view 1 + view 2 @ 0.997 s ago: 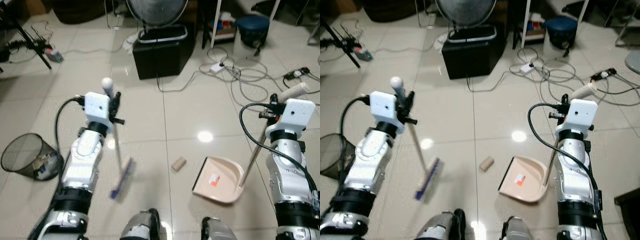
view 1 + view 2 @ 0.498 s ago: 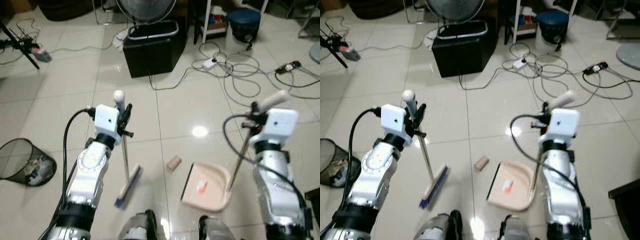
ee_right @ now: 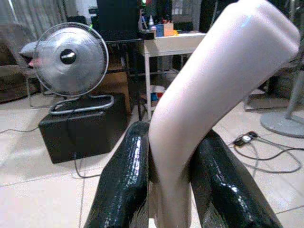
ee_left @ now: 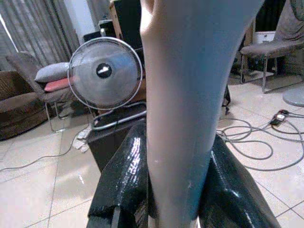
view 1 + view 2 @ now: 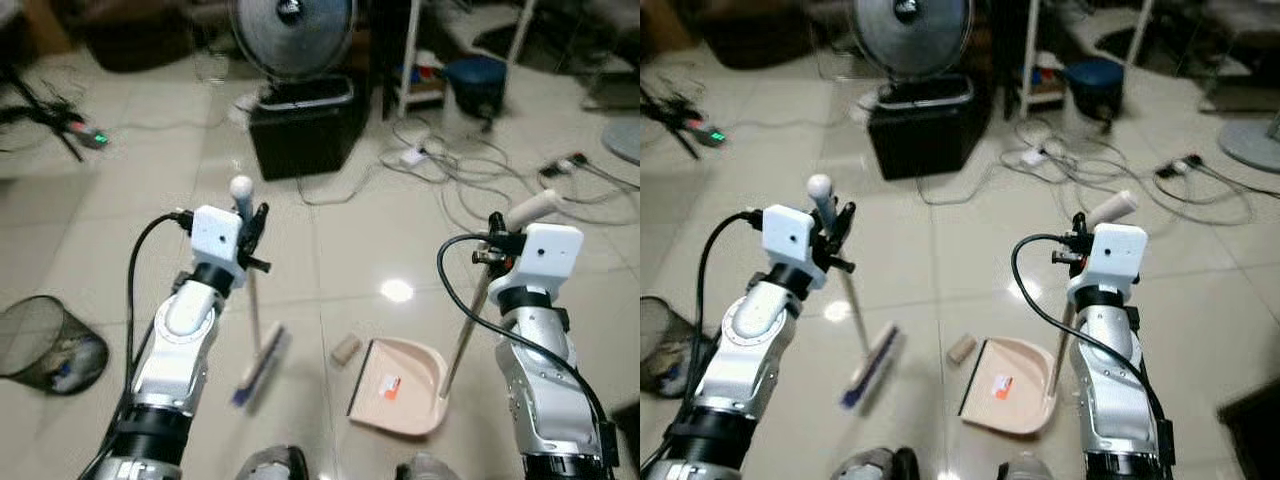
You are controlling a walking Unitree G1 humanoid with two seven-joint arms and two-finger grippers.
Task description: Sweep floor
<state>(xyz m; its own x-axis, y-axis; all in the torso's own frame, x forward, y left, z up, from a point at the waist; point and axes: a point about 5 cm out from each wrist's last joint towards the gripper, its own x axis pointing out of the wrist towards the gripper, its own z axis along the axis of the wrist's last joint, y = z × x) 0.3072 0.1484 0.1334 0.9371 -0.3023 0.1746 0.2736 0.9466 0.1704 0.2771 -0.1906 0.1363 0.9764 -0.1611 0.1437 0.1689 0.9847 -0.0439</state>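
My left gripper is shut on the pale broom handle, high up near its round top. The broom head hangs low over the tiles, blurred, left of a small brown cardboard tube lying on the floor. My right gripper is shut on the beige dustpan handle. The dustpan rests on the floor, and its open edge sits just right of the tube. Black fingers flank the broom handle in the left wrist view.
A black mesh bin with rubbish stands at the left. A black box with a fan on it stands ahead. Cables and a power strip sprawl at the right rear, near a blue stool.
The whole view has shifted as the camera moved. The dustpan's open edge has come closer to the tube. The broom head has swung a little towards the tube and is now blurred.
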